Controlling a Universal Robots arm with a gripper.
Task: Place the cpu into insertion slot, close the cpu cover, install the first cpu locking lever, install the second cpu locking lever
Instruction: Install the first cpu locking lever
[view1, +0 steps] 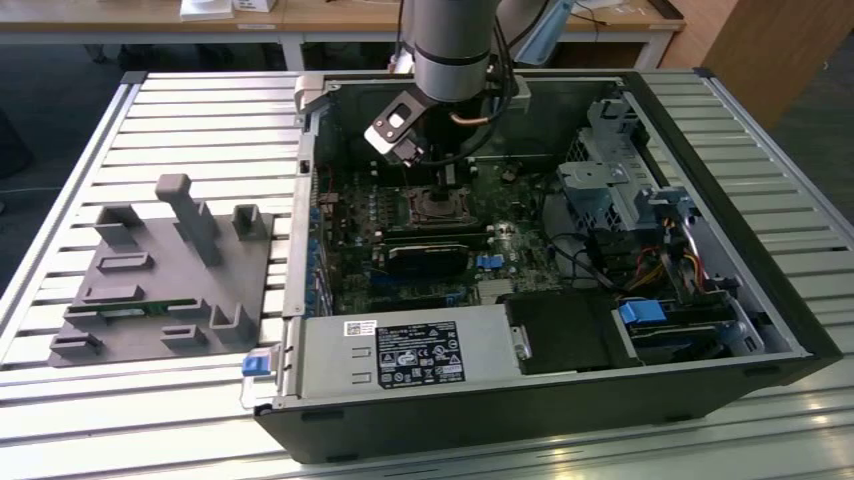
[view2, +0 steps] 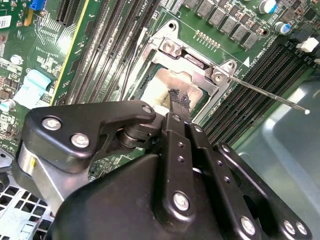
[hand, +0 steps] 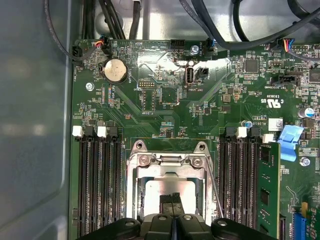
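Inside the open computer case, my gripper (view1: 447, 183) hangs just above the insertion slot (view1: 434, 207) on the green motherboard. In both wrist views the black fingertips (view2: 180, 98) are pressed together over the cpu (hand: 159, 189), whose pale metal face sits in the socket. Nothing is between them. The silver cpu cover (hand: 168, 160) appears to lie down around the cpu, which shows through its cut-out. A thin metal locking lever (view2: 265, 93) sticks out from one socket corner across the memory slots, and shows as a rod (hand: 215, 192) beside the frame.
Long black memory slots (hand: 95, 185) flank the socket. A black heatsink-like block (view1: 427, 255) lies below it. A grey power supply (view1: 400, 355) fills the case's near side, and drive cages (view1: 614, 190) stand at the exterior view's right. A grey fixture (view1: 167, 280) sits outside.
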